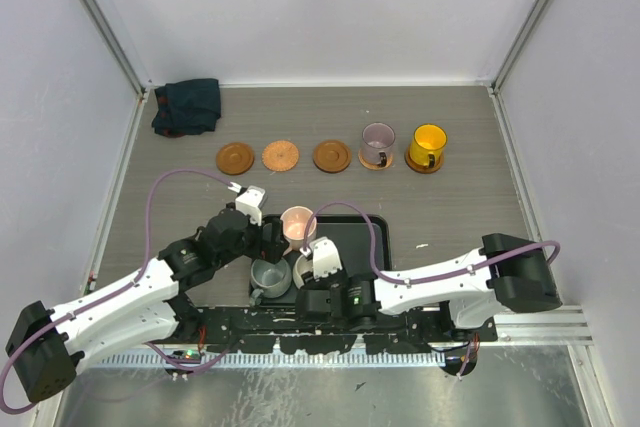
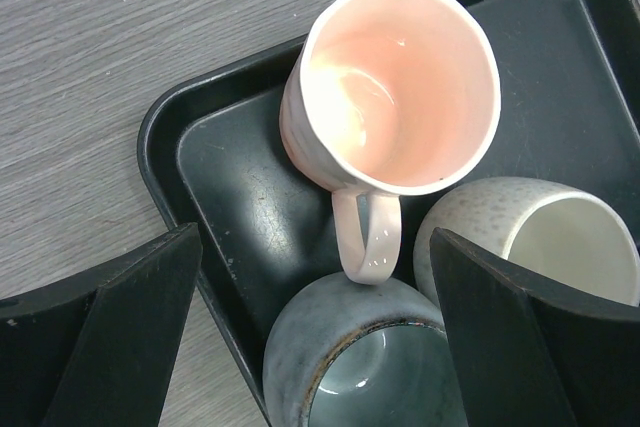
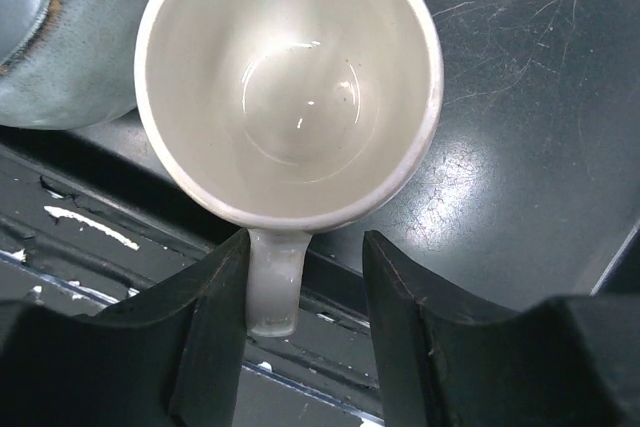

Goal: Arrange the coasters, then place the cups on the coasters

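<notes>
Coasters point(image 1: 235, 158) form a straight, evenly spaced row across the far part of the table point(image 1: 470, 217), so that each can take one cup. From the left, three lie bare. The fourth carries the mauve cup point(image 1: 378, 137) and the fifth the yellow cup point(image 1: 429, 144), so two of five placements are judged complete. A dark cloth point(image 1: 187, 106) lies in the far left corner, apart from the row. Three cups stand crowded at the left end of the black tray point(image 1: 350, 232) by the arm bases: the pink cup point(image 2: 395, 87), the grey-green cup point(image 2: 310, 337) nearer the bases, and the cream cup point(image 3: 290, 77) beside it. The left hand point(image 2: 315, 242) hovers over the pink and grey-green cups, jaws spread wide, holding nothing. The right hand point(image 3: 305, 247) points down at the tray's near edge, jaws set narrow on either side of the cream cup's handle. One finger point(image 3: 215, 327) appears to touch the handle and a gap shows at the other, so the grip is judged not yet made. The handle is the likely hold because neighbours crowd the cup's body.
</notes>
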`<move>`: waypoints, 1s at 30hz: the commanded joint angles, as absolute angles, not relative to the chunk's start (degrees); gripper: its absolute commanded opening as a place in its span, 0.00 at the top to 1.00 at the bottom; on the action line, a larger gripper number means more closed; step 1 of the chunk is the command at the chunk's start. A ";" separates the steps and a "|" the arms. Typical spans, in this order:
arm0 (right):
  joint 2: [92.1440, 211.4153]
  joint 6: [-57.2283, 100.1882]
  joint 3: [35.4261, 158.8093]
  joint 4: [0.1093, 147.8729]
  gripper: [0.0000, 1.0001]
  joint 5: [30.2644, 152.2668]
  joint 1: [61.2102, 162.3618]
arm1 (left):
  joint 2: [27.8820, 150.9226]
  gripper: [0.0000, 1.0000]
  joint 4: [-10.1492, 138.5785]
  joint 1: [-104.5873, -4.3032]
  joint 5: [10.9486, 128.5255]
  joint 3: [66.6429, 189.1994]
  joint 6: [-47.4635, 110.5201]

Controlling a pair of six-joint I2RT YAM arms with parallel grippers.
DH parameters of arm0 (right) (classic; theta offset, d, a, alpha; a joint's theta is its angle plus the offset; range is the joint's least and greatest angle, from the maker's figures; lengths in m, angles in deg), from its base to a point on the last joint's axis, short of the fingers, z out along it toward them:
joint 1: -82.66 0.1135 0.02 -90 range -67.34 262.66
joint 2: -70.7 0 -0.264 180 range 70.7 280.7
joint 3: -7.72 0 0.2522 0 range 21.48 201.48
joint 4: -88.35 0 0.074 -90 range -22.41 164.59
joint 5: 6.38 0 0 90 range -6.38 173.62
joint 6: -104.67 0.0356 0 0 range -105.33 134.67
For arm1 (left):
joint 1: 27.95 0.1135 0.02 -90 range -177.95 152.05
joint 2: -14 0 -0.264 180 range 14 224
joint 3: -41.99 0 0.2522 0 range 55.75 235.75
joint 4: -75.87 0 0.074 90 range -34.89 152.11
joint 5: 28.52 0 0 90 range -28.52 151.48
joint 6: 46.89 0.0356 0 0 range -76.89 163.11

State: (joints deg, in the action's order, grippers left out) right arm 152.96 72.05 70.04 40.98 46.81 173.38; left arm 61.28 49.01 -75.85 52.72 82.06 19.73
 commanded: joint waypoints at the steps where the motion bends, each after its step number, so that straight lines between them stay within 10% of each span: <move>1: 154.22 73.12 72.20 41.80 0.49 45.33 173.63 | 61.07 0.02 51.55 -76.09 52.41 82.33 19.53; 24: 158.06 71.62 73.09 43.65 0.58 46.26 172.32 | 60.83 0.02 51.89 -76.05 52.31 81.72 19.95; 30: 158.75 71.78 72.99 43.72 0.98 46.44 172.24 | 61.26 0.02 52.18 -76.07 52.33 81.76 19.82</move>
State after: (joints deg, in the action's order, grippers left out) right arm 158.22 71.53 71.11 42.18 47.75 172.55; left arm 61.63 49.40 -75.85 52.74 81.64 19.75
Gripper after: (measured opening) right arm 0.206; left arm 0.980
